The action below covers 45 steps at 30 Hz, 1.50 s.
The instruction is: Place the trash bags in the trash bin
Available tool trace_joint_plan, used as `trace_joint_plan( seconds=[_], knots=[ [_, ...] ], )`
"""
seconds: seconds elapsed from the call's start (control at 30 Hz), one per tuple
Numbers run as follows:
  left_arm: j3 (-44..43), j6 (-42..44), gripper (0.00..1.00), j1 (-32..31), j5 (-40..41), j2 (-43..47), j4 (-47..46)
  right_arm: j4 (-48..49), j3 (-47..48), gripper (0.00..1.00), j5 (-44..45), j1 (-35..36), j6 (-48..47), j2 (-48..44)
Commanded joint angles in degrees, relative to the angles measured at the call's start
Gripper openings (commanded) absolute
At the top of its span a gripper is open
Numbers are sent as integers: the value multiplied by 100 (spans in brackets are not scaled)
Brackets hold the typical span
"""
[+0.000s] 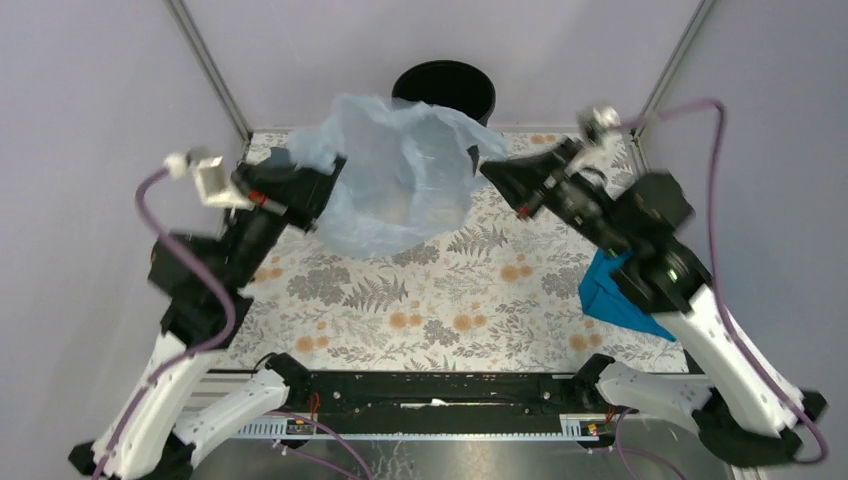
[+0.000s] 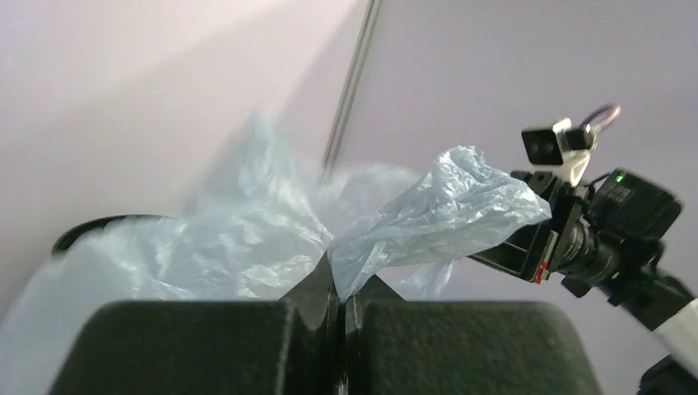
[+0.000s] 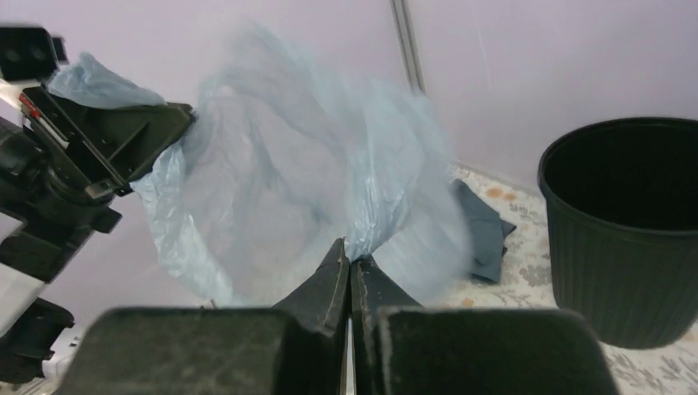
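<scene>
The bag is thin, crinkly plastic film. It looks almost weightless, limp and slippery, and probably tears easily, so the best hold is a pinch at the edge of its mouth, where the film bunches into a thicker fold. It hangs in the air, spread open between the two arms above the far part of the flowered table, close to the black bin but not in it. The left gripper has its fingers pressed almost together on a gathered bit of one edge. The right gripper pinches the opposite edge the same way. The spread bag looks wider than the bin, so I judge it must be gathered before it goes in.
</scene>
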State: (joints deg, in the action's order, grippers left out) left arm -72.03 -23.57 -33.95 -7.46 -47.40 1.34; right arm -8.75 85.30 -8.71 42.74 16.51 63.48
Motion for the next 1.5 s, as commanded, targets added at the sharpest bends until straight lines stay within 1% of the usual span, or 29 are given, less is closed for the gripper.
trace_joint_plan(
  seconds=[0.0,0.03,0.07,0.13,0.2,0.23,0.3,0.37,0.4,0.47,0.5,0.57,0.63,0.67,0.73,0.8,0.87,0.9,0.93,1.0,1.07,1.1,1.17,1.2,1.27,1.3,1.33,1.4,1.47],
  knots=[
    [2176,-655,0,4,193,870,-824,125,-2124,0,615,-3,-23,-646],
    [2839,-946,0,3,585,1046,-710,172,-2821,0,963,-3,46,-605],
    [3755,-1175,0,3,672,1259,-563,244,-3451,0,1113,4,168,-479],
    [4814,-1748,0,3,648,1529,-309,491,-4397,0,732,-3,585,-184],
    [5287,-2159,0,3,498,1859,-205,983,-4859,0,120,0,943,-146],
    [5250,-2138,0,3,506,2001,-236,1068,-4760,0,-22,-2,965,-203],
    [4689,-1705,0,5,799,2054,-270,591,-3997,0,251,-3,673,-272],
    [3584,-1037,0,9,1160,1649,-241,-77,-2736,0,511,-3,150,-101],
    [2919,-733,0,4,1144,1326,-186,-487,-1947,0,541,-3,-85,43],
    [1452,-231,0,3,652,604,98,-1197,-524,0,476,2,-415,311],
    [739,-129,0,3,178,270,218,-1412,-14,0,381,-1,-480,313],
    [-66,-117,0,3,-742,-106,143,-1280,333,0,143,-2,-473,13],
    [164,-334,0,3,-1140,15,-418,-794,-196,0,90,-1,-428,-535],
    [676,-461,0,3,-1037,194,-741,-547,-690,0,211,0,-394,-813],
    [2102,-877,0,3,-171,552,-998,-217,-1956,0,656,-3,-223,-1280],
    [3193,-1419,0,3,649,719,-411,317,-3525,0,841,-3,318,-1459],
    [4087,-1876,0,6,1028,751,228,1152,-4951,0,302,3,1101,-1218],
    [4476,-2106,0,11,1088,783,239,1657,-5596,0,-171,-2,1434,-979],
    [4856,-2349,0,12,1092,851,122,1979,-5787,0,-580,-3,1630,-737],
    [5128,-2660,0,34,977,964,-388,1843,-5391,0,-564,0,1485,-453],
    [4488,-2276,0,69,783,818,-771,1321,-4361,0,-348,-3,871,-429],
    [3746,-1940,0,65,774,559,-656,1031,-3626,0,-277,2,499,-354],
    [1887,-1243,0,65,366,-152,-64,-27,-1814,0,-171,-2,-154,43],
    [867,-1041,0,65,3,-535,301,-694,-941,0,-171,-3,-385,252],
    [-654,-990,0,33,-1000,-1055,354,-1233,576,0,-318,-3,-628,475],
    [-810,-1064,0,-15,-1270,-1053,75,-1224,764,0,-445,-3,-659,413],
    [-681,-1126,0,-61,-1377,-935,-309,-1056,667,0,-503,-3,-665,238],
    [391,-1163,0,-110,-1259,-381,-1163,-433,-220,0,-395,-2,-610,-346],
    [1859,-1212,0,-120,-429,228,-1361,202,-1611,0,76,0,-464,-968]
  ],
)
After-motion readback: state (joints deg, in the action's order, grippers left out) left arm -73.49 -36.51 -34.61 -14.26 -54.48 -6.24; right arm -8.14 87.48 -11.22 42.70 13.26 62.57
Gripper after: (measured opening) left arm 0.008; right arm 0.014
